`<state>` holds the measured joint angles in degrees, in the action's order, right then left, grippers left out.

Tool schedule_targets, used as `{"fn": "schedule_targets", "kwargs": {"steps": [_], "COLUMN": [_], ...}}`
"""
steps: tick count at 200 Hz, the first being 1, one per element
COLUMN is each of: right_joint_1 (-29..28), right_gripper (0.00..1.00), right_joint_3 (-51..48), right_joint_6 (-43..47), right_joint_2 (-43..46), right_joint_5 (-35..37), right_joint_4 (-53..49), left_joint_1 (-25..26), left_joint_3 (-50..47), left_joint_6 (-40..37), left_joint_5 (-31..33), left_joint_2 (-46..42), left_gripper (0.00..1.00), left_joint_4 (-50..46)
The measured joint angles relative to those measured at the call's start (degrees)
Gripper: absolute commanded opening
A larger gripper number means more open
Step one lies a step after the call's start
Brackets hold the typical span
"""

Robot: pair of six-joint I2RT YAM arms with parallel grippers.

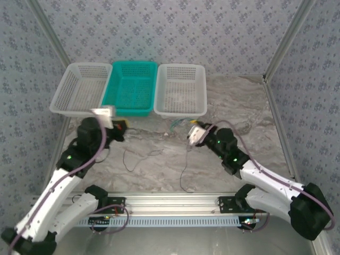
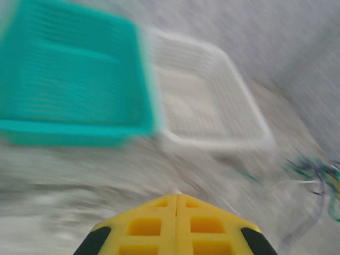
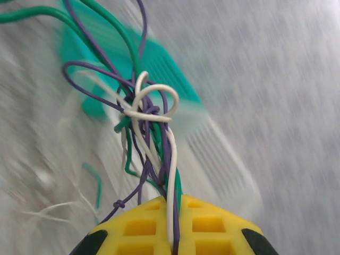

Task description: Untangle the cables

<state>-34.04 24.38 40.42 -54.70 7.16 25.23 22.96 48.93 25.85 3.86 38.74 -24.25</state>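
Observation:
A tangle of thin white, purple and green cables (image 3: 143,109) hangs knotted in front of my right gripper (image 3: 174,197), which is shut on several of its strands between the yellow fingers. From above, that gripper (image 1: 190,134) sits just in front of the right white basket, with the small tangle (image 1: 179,125) at its tip. Two thin dark wires (image 1: 133,158) trail over the marble table toward the front. My left gripper (image 2: 176,195) is shut, and no strand is visible between its fingers. It (image 1: 119,127) hovers in front of the teal basket. The blurred tangle (image 2: 319,175) lies off to its right.
Three baskets stand in a row at the back: a white one (image 1: 69,110), a teal one (image 1: 127,111) and another white one (image 1: 178,113). The teal basket (image 2: 69,133) and the white one (image 2: 212,143) lie ahead of the left gripper. Patterned walls close in the sides.

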Motion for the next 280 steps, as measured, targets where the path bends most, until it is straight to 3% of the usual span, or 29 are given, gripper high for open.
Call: {"fn": "schedule_targets", "kwargs": {"steps": [34,51,61,71,82,94,112,143,169,200,280], "right_joint_1": [7.41,9.29,9.51,9.31,8.98,8.59,8.39,7.96,6.27,4.92,0.13], "right_gripper": [0.00,0.00,0.00,0.00,0.00,0.00,0.00,0.00,0.00,0.00,0.00], "right_joint_3": [-5.51,-7.13,-7.89,-8.24,-8.13,-6.99,-2.34,7.26,11.63,15.65,17.16], "right_joint_6": [-11.19,-13.35,-13.53,-13.07,-12.55,-12.48,-13.53,-17.03,-18.40,-18.29,-15.10], "right_joint_2": [6.21,9.92,12.31,15.06,17.03,17.97,16.74,12.61,10.40,8.04,8.20], "right_joint_5": [7.23,5.97,2.14,-3.06,-6.99,-10.43,-14.29,-24.57,-31.26,-35.58,-40.09], "right_joint_4": [-4.94,-5.44,-5.57,-6.38,-7.02,-9.16,-14.53,-20.63,-24.59,-30.64,-35.21], "left_joint_1": [-5.29,-6.69,-6.99,-6.84,-5.92,-3.48,3.10,16.22,19.58,19.52,19.54], "left_joint_3": [2.36,2.14,1.42,0.37,-0.68,-1.60,-2.58,-4.22,-6.80,-7.80,-8.07], "left_joint_6": [1.46,1.36,0.57,-0.42,-1.46,-3.23,-7.98,-17.59,-24.87,-30.93,-38.40], "left_joint_5": [6.88,5.79,1.68,-4.87,-11.08,-16.13,-20.37,-20.02,-17.25,-11.67,-16.76], "left_joint_2": [-3.96,-4.04,-3.67,-2.43,-0.37,1.97,5.88,10.01,11.30,13.46,25.88], "left_gripper": [0.00,0.00,0.00,0.11,0.31,0.43,0.50,0.55,0.65,0.69,0.68], "left_joint_4": [-2.80,-2.84,-1.14,1.84,5.03,7.61,9.51,12.00,16.09,19.89,31.19]}}
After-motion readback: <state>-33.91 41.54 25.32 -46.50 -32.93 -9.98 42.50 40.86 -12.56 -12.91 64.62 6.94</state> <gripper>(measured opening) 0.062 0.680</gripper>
